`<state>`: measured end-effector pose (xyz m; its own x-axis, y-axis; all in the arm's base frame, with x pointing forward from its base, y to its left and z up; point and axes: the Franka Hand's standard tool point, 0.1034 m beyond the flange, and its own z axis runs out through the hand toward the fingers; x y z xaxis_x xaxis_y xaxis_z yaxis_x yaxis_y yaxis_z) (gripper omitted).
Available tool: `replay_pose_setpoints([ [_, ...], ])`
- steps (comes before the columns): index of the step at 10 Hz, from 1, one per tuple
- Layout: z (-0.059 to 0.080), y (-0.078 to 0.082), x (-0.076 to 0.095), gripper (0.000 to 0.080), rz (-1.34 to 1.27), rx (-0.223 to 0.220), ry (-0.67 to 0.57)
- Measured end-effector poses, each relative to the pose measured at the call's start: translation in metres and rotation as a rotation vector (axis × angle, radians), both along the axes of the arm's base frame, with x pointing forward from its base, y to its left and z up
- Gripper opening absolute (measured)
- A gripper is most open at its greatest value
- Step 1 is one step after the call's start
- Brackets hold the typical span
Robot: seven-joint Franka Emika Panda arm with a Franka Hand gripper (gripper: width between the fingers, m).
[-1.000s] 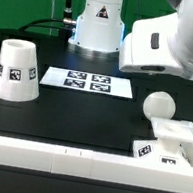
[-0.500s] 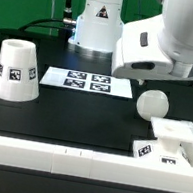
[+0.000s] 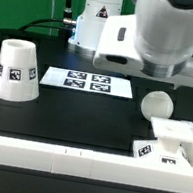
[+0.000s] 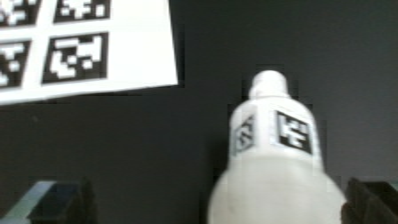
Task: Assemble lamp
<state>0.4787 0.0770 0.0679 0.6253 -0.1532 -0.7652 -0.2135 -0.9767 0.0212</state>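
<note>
The white bulb (image 4: 281,150) lies on the black table with a square tag on its side and its narrow end pointing away from the camera. My gripper (image 4: 214,205) is open, with one dark finger (image 4: 54,200) on each side of the bulb's wide part, apart from it. In the exterior view the bulb's round head (image 3: 160,104) shows just behind the flat square base (image 3: 176,135). The arm's big white hand (image 3: 154,38) hangs above them and hides the fingers. The tapered shade (image 3: 16,70) stands at the exterior view's left.
The marker board (image 3: 87,82) lies flat between the shade and the bulb, and it also shows in the wrist view (image 4: 80,45). The robot's white pedestal (image 3: 96,24) stands behind it. A white rail (image 3: 64,160) runs along the table's front edge.
The arm's hand has swung toward the exterior view's left and turned, now sitting above the bulb. The shade, base and marker board have not moved.
</note>
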Motion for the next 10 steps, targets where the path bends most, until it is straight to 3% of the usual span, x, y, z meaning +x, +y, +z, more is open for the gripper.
replay_pose_setpoints([
  [5, -0.001, 0.004, 0.002, 0.0699, -0.007, 0.011, -0.009],
  [7, -0.003, 0.013, 0.001, 0.0699, 0.006, 0.014, -0.012],
  [10, -0.018, 0.024, -0.003, 0.0699, 0.022, 0.009, -0.005],
])
